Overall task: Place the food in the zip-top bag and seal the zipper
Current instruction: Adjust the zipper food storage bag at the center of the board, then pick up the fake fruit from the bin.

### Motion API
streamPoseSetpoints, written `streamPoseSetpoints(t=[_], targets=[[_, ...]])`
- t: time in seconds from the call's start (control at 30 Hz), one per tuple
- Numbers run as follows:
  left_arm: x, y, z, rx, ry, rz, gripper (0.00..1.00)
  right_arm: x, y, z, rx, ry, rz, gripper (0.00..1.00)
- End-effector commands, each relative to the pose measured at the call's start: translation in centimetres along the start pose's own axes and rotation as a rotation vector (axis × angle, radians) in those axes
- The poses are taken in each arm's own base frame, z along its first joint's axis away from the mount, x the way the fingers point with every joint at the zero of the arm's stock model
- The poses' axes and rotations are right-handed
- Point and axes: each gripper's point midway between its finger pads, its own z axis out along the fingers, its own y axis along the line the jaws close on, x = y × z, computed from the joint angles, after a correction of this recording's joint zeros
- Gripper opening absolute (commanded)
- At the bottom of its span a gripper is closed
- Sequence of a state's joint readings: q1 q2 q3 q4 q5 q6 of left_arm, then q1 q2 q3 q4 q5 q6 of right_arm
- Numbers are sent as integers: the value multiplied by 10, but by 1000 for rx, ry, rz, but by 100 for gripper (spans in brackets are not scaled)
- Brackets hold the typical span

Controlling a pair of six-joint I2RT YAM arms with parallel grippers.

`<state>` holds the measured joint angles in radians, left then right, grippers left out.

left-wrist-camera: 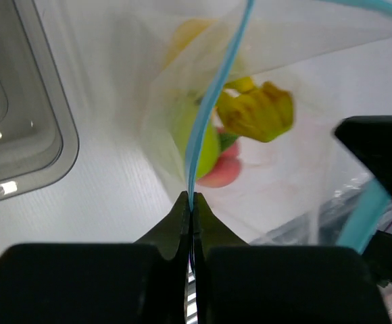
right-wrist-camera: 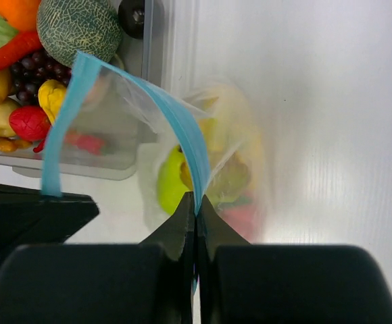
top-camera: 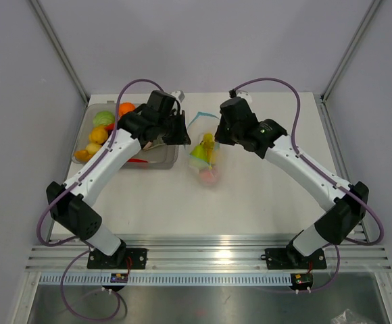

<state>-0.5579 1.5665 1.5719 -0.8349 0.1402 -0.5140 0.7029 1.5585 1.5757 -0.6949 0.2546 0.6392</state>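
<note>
The clear zip-top bag point(top-camera: 207, 162) hangs between my two grippers above the table, its blue-teal zipper point(top-camera: 197, 119) arched between them. Inside it lie a yellow banana bunch point(left-wrist-camera: 257, 111), a light green fruit point(left-wrist-camera: 197, 138) and a pink peach point(left-wrist-camera: 224, 172). My left gripper point(left-wrist-camera: 192, 197) is shut on the zipper strip point(left-wrist-camera: 213, 94) at one end. My right gripper point(right-wrist-camera: 195, 199) is shut on the zipper strip point(right-wrist-camera: 189, 138) at the other end, with the green fruit point(right-wrist-camera: 171, 179) below it.
A rigid clear tray point(top-camera: 170, 159) stands at the back left with several more toy foods: an orange point(top-camera: 126, 108), a green melon point(right-wrist-camera: 78, 27), a red chili pepper, grapes and yellow pieces. Its rim shows in the left wrist view point(left-wrist-camera: 54, 145).
</note>
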Motion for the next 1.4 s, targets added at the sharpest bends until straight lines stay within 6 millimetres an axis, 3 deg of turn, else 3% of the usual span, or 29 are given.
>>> streamPoseSetpoints(t=[0.0, 0.03, 0.13, 0.2, 0.5, 0.6, 0.63, 0.73, 0.9, 1.0, 1.03, 1.07, 1.1, 1.13, 1.33, 1.37], targets=[[-29, -28, -27, 105, -81, 51, 0, -32, 7, -29, -27, -111, -4, 0], [-27, -26, -22, 98, -73, 53, 0, -30, 5, -28, -18, -113, -10, 0], [-14, -14, -4, 73, 2, 61, 0, -6, -31, -14, 98, -64, -21, 0], [-5, -4, 6, 46, 32, 62, 0, 1, -40, -12, 122, -55, -7, 0], [-14, 4, 6, 46, 12, 73, 1, -8, -26, -18, 62, -65, 8, 0], [-20, 5, 1, 49, 7, 90, 34, -8, -20, -14, 39, -58, 22, 0], [-21, 6, -2, 41, 11, 97, 63, -7, -18, -11, 36, -52, 21, 0], [-35, 3, -15, 35, -27, 127, 82, -9, -16, -8, 39, -55, 38, 0], [-64, -6, -57, 96, -152, 136, 88, -15, -16, -8, 57, -68, 43, 0], [-81, 19, -70, 86, -198, 51, 86, -18, -14, -11, 50, -74, 41, 0], [-90, 41, -71, 53, -217, -1, 85, -20, -13, -12, 45, -79, 41, 0], [-91, 50, -70, 48, -212, -48, 83, -20, -12, -13, 41, -80, 42, 0], [-91, 63, -65, 29, -202, -84, 83, -21, -12, -14, 39, -80, 39, 0], [-90, 88, -57, -21, -190, -137, 83, -21, -11, -14, 36, -79, 38, 0], [-83, 160, -15, -263, -176, -176, 77, -19, -6, -8, 17, -67, 42, 0], [-78, 182, -2, -351, -150, -181, 75, -18, -5, -7, 14, -61, 41, 0]])
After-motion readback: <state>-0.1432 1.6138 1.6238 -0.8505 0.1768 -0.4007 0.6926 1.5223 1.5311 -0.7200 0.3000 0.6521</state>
